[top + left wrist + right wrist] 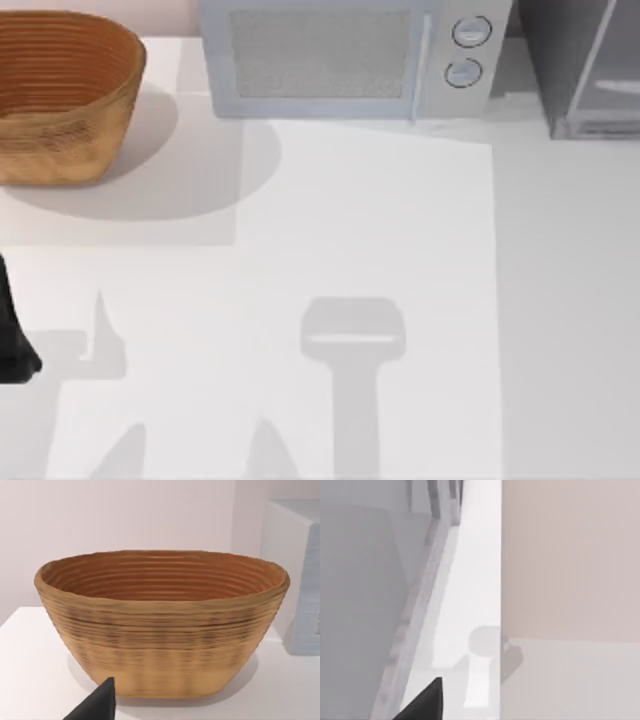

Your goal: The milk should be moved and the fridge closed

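The fridge [585,70] is the grey boxy cabinet at the table's back right corner, cut off by the top view's edge. A pale door panel [615,85] shows on it. The right wrist view looks along a grey fridge surface [360,605] and its lighter edge strip [417,610], with a black tip of my right gripper [425,702] low in the picture. The milk is out of view. My left arm [12,340] sits at the table's left edge. A black tip of my left gripper [97,705] points toward the basket.
A woven brown basket [60,95] stands at the back left, its inside [160,577] holding nothing. A light grey microwave [345,55] with two round knobs sits at the back middle. The white table [350,230] carries arm shadows near the front.
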`<state>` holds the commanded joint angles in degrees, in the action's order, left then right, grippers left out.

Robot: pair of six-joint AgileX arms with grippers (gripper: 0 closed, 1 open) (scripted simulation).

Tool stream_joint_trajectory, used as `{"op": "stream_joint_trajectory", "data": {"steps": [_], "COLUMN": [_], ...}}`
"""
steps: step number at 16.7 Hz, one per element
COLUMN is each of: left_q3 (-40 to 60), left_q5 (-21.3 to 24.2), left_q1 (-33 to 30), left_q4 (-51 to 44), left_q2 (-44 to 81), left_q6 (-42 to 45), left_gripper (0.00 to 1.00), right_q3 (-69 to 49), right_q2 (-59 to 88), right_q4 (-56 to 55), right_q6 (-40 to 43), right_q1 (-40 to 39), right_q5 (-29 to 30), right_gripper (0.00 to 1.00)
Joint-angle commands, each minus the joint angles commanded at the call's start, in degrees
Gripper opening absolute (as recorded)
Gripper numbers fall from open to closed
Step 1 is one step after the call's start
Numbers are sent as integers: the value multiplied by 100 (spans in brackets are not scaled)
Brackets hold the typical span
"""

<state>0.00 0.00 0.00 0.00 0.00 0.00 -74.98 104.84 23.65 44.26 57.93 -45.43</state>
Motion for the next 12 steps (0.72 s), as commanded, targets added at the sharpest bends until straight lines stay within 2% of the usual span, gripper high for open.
{"op": "stream_joint_trajectory", "data": {"steps": [4, 12], "left_q3": [0, 0], "left_q5": [0, 0], "left_q1": [0, 0], "left_q4": [0, 0], "left_q2": [0, 0], "left_q6": [0, 0], "left_gripper": [100, 100], "right_q3": [49, 181], "right_q2": [15, -48], "right_q4": [-626, -745], "right_q6": [-732, -946], "right_q1": [-461, -594], "right_q5": [212, 360], "right_gripper": [100, 100]}}
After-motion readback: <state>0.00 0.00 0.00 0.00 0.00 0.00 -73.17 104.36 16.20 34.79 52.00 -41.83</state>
